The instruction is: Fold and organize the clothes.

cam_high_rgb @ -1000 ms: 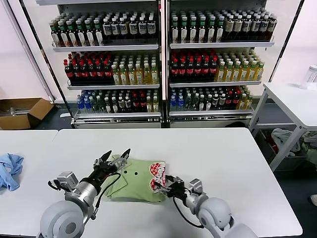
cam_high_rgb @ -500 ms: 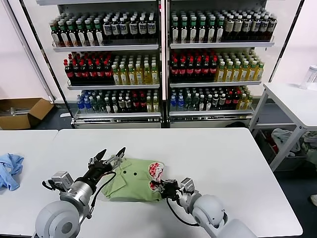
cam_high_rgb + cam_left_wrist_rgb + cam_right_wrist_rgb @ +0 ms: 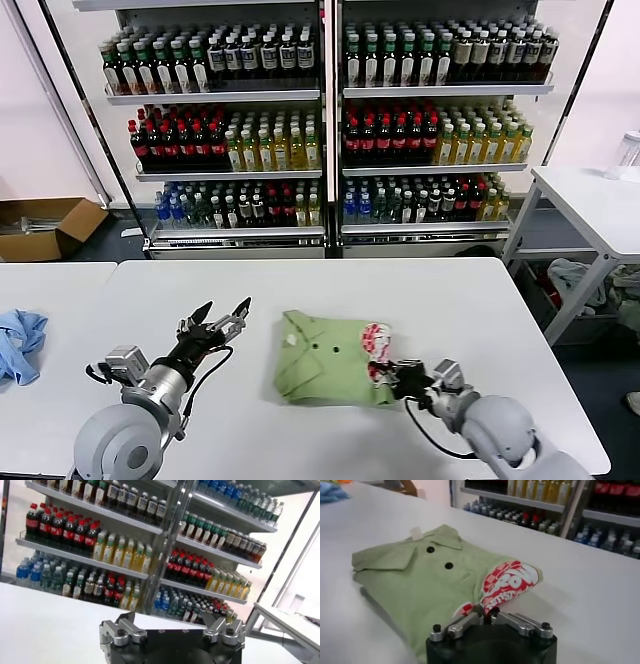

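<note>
Right gripper [image 3: 398, 378] was pinched on folded polo shirt [image 3: 325, 358], hem at its fingertips, bulk beyond. You wanted low, slow drag, folds flat on table [image 3: 480, 310]. Left gripper [image 3: 216, 322] hung wide open, well apart.

This looks like a shop mock-up or retail test lab. Beyond the fingers stand two tall open-fronted drinks shelves [image 3: 325, 120], every level packed with rows of bottles [image 3: 385, 135] sorted by colour: dark, red, yellow-green and blue-capped. In front of them runs a plain white tabletop [image 3: 420, 300], with a second white table [image 3: 590, 205] off to the right. An open cardboard box [image 3: 45, 225] sits on the floor at far left, against a bare wall.
</note>
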`<action>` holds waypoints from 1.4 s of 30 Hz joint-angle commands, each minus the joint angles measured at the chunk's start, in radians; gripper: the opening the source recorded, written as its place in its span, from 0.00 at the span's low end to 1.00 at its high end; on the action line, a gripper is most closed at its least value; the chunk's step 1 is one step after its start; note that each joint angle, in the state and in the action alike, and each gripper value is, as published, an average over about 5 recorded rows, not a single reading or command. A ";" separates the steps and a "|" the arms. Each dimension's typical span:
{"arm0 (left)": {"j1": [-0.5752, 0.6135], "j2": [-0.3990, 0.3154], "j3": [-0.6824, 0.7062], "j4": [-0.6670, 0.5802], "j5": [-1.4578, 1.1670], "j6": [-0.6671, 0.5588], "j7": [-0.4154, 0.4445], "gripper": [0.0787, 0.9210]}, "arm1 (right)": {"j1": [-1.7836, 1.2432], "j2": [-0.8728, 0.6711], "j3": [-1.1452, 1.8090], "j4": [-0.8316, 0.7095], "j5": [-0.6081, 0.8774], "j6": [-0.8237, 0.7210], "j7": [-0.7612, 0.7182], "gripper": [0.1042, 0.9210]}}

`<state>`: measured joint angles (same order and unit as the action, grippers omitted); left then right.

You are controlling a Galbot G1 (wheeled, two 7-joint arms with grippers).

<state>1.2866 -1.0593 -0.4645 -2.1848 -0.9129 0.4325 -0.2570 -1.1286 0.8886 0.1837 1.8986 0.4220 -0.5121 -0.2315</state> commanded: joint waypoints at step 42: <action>0.013 0.000 0.005 -0.009 0.013 -0.014 0.003 0.88 | 0.137 0.139 -0.142 0.186 0.133 0.079 0.266 0.88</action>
<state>1.3005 -1.0577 -0.4649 -2.1930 -0.9025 0.4189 -0.2551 -1.0748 1.0073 0.0827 1.9129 0.4688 -0.4750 0.0197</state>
